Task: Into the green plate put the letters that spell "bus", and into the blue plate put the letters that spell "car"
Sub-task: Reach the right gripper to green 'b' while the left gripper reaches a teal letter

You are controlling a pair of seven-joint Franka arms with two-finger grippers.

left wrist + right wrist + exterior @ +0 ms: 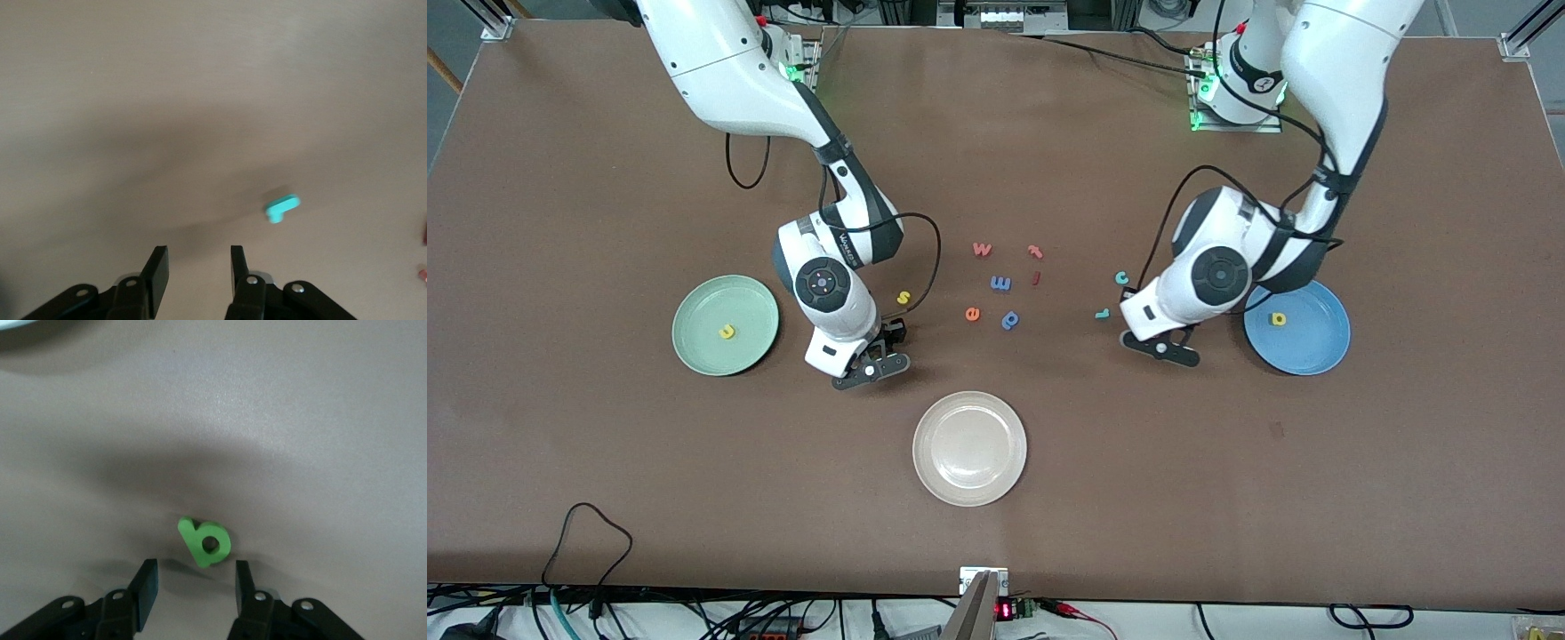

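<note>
The green "b" (205, 543) is lying flat on the table (605, 462), just past the tips of the right gripper (193, 583). It is not being held. The gripper's two fingers are being kept a little apart, with nothing between them. This gripper is hanging low over the table beside the green plate (694, 302), toward the right arm's end of the table. The yellow "u" (727, 332) is already lying in that plate, and the yellow "s" (903, 297) is waiting on the table near the middle.

The yellow "a" (1278, 318) is lying in the blue plate (1320, 351). The teal "r" (283, 207) and the teal "c" (1121, 277) are waiting on the table beside that plate. The left gripper (198, 267) is hanging low close to the "r", fingers a little apart and holding nothing.

So, it seems, the "b" and the "r" are being lined up for picking. Next, each gripper is likely to be slid forward and lowered until its letter is sitting between the fingers, then squeezed gently, since the foam letters are tiny.
</note>
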